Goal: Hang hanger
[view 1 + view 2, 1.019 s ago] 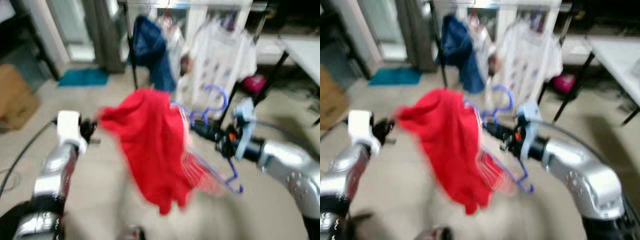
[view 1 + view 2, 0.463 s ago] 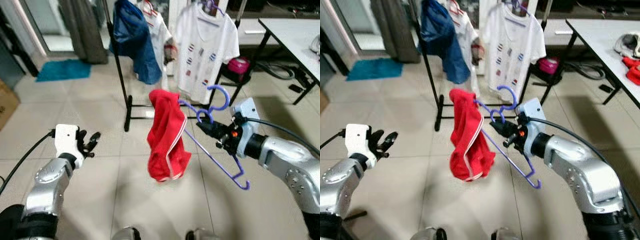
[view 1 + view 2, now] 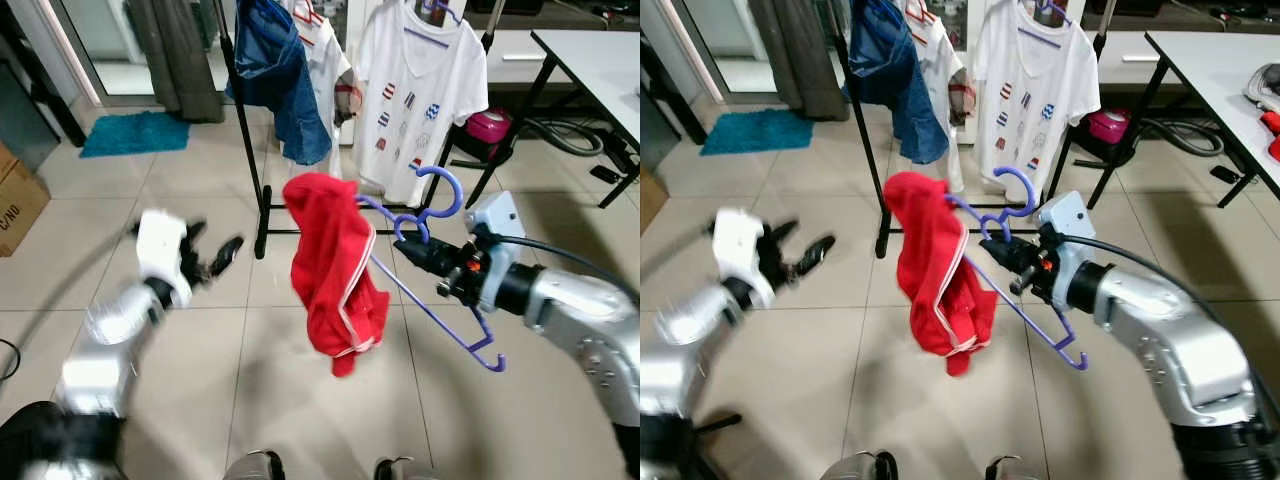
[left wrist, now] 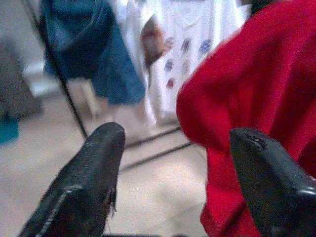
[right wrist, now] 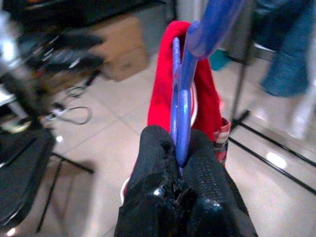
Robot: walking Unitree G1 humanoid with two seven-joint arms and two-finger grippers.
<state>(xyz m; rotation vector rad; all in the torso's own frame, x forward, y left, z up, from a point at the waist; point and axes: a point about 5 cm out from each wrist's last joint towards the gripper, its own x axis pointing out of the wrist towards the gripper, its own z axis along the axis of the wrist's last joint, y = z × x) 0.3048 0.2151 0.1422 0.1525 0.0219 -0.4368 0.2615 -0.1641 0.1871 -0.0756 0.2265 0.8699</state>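
Note:
A purple plastic hanger [image 3: 432,300] carries red shorts [image 3: 330,270] draped over its left end. My right gripper [image 3: 418,255] is shut on the hanger just below its hook, holding it in the air in front of a black clothes rack [image 3: 245,130]. In the right wrist view the fingers [image 5: 163,173] pinch the purple hanger [image 5: 180,98], with the red shorts [image 5: 205,98] behind it. My left gripper [image 3: 212,256] is open, raised to the left of the shorts and blurred. The left wrist view has its fingers [image 4: 89,173] spread wide, close to the red shorts [image 4: 256,108].
The rack holds a blue garment [image 3: 280,70] and a white T-shirt [image 3: 415,80] on a purple hanger. A white table [image 3: 600,70] stands at the right, a cardboard box [image 3: 18,200] at the left, a teal mat [image 3: 135,132] farther back. Tiled floor lies below.
My left arm has swung up and to the right, toward the shorts. The camera has moved slightly. The shorts swing a little on the hanger, still held by my right gripper.

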